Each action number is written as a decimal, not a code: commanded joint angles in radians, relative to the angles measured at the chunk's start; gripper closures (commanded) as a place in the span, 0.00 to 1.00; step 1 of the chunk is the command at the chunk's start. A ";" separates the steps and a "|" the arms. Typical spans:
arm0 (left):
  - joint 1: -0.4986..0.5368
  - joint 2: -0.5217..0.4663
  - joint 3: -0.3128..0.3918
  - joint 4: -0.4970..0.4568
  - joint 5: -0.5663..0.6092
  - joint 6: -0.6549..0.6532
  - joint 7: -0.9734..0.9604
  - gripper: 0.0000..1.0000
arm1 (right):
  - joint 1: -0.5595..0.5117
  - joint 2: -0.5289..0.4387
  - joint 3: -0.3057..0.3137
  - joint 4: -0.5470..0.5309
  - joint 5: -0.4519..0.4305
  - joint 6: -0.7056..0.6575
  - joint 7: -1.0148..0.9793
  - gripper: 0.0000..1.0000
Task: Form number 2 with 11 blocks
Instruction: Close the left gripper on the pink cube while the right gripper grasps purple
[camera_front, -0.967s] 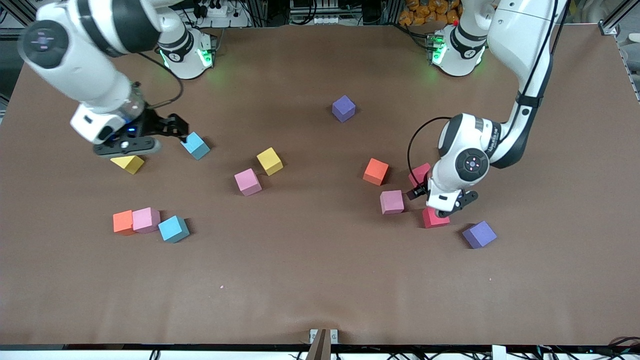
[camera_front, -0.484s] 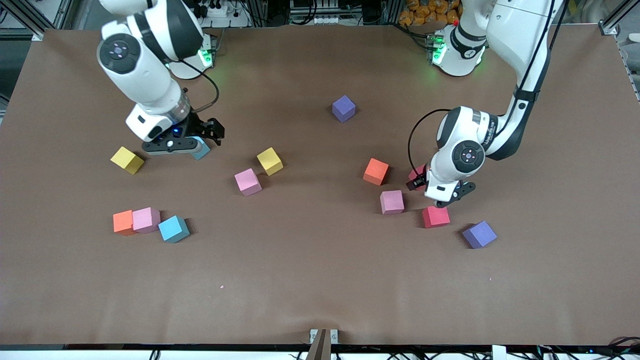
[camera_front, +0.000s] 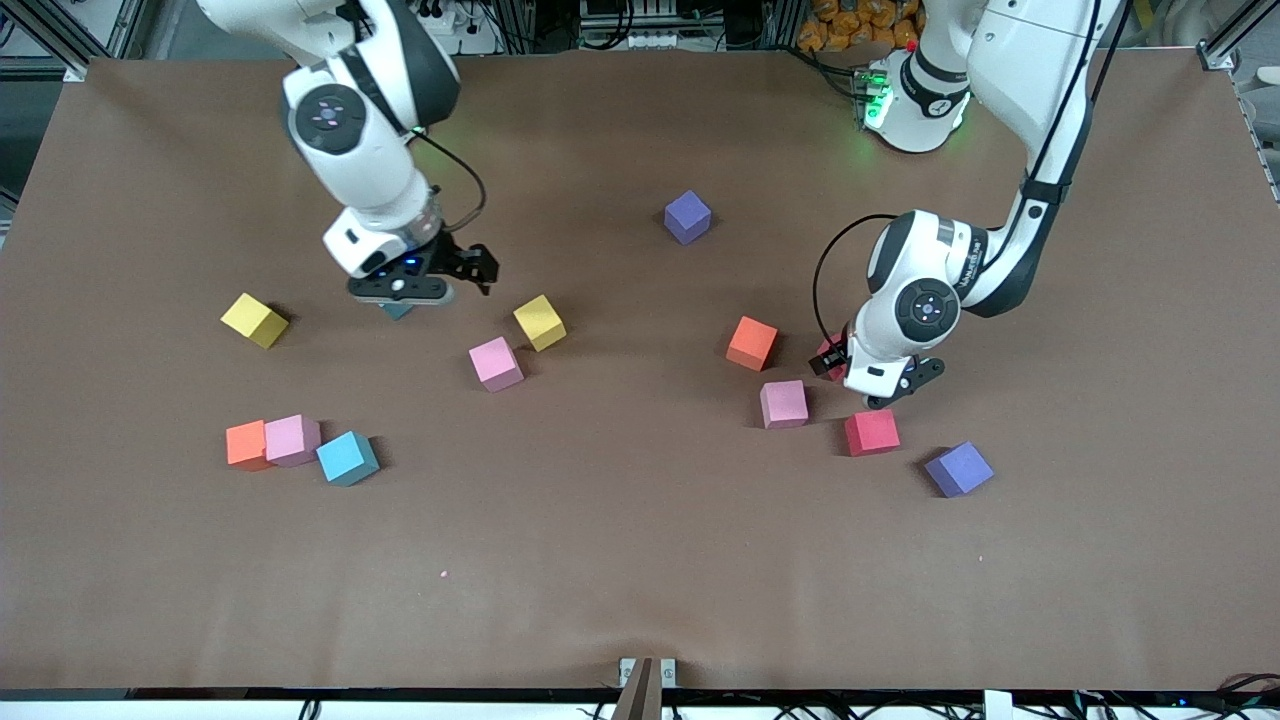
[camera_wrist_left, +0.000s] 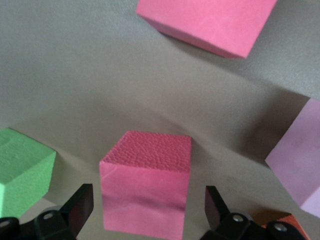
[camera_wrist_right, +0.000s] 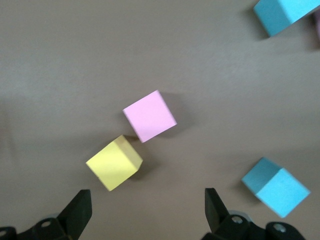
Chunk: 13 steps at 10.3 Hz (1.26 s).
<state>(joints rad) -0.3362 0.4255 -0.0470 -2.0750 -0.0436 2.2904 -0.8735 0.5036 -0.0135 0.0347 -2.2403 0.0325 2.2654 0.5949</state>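
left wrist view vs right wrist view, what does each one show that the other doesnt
Only the left wrist view: a red block between the open left gripper's fingers, another red block, a green block and a pink block's edge.
Only the right wrist view: a yellow block, a pink block and two blue blocks, under the open right gripper.
Both: the brown table.
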 joint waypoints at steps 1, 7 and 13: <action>-0.012 -0.004 0.006 -0.008 -0.010 0.027 -0.047 0.93 | 0.105 0.018 -0.004 -0.004 0.014 0.017 0.045 0.00; -0.010 -0.062 0.006 0.027 -0.009 0.020 -0.104 1.00 | 0.534 0.209 -0.004 0.030 0.000 0.296 0.224 0.00; -0.004 -0.134 -0.010 0.030 -0.009 -0.038 -0.087 1.00 | 0.671 0.490 -0.009 0.304 -0.144 0.289 0.220 0.00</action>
<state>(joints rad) -0.3445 0.3372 -0.0528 -2.0337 -0.0436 2.2925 -0.9626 1.1743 0.3923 0.0376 -2.0295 -0.0584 2.5652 0.8144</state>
